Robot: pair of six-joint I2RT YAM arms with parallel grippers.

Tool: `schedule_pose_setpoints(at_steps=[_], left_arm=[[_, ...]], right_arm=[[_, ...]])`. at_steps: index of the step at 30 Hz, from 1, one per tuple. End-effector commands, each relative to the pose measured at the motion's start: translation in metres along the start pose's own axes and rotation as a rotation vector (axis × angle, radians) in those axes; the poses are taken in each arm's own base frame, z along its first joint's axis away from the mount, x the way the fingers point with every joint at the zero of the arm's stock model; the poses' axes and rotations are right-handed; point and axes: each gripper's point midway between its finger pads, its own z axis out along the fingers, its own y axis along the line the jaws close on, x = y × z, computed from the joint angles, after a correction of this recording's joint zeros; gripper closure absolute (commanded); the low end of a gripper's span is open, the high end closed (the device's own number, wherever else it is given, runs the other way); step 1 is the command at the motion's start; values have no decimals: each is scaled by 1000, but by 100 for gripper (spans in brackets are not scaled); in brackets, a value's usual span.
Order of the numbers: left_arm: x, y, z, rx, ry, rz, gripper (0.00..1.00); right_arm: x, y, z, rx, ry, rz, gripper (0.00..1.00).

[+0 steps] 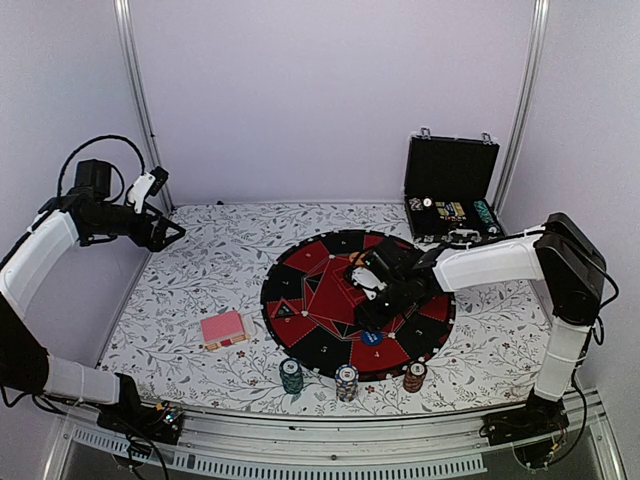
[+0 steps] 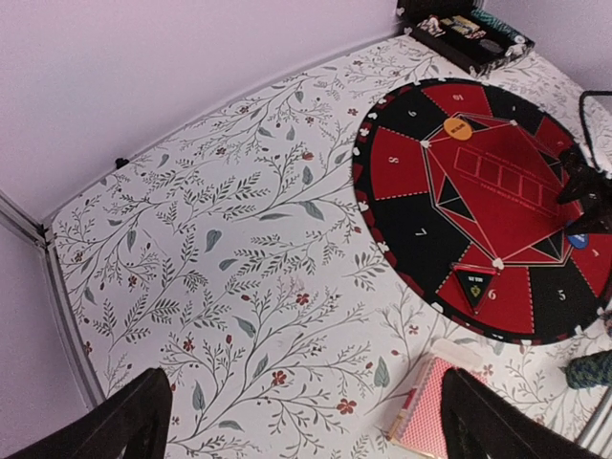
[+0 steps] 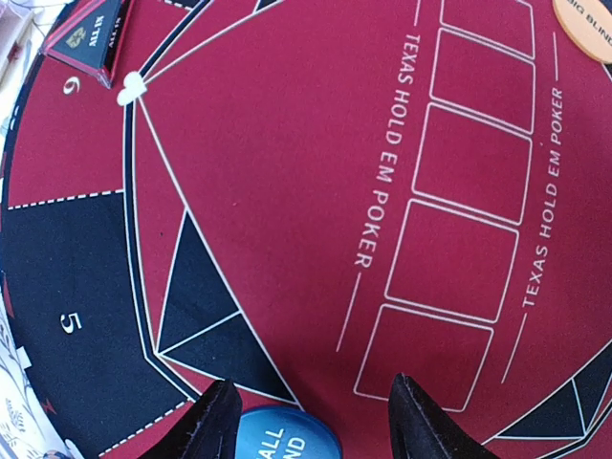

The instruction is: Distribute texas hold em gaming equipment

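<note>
The blue button disc lies flat on the red-and-black mat, between the fingers of my right gripper. That gripper is open, its left finger beside the disc and its right finger well apart from it. From above, the right gripper hovers just over the blue disc. An orange button disc sits near the mat's far side. The pink-backed card deck lies left of the mat. Green, blue-white and brown-red chip stacks stand along the mat's near rim. My left gripper hangs open, high at the far left.
An open black case with more chips stands at the back right. A black triangular marker lies on the mat's segment 6. Metal frame posts rise at both back corners, and a rail runs along the near edge.
</note>
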Motion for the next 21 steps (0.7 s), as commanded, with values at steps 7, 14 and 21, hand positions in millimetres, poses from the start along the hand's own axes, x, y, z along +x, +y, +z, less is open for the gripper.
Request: schedule_pose_setpoints(at_steps=[7,14,21], left_arm=[[-1,-9,-6,16,-6,14,0],[-8,-8,-8,15,-19,18,0],[-10,-7,-9,13,-22,16,0]], right_arm=[[21,13,-2,7,57,-27,44],[34,16,1,16,102,-57,48],[49,6,-5,64,117,-52,54]])
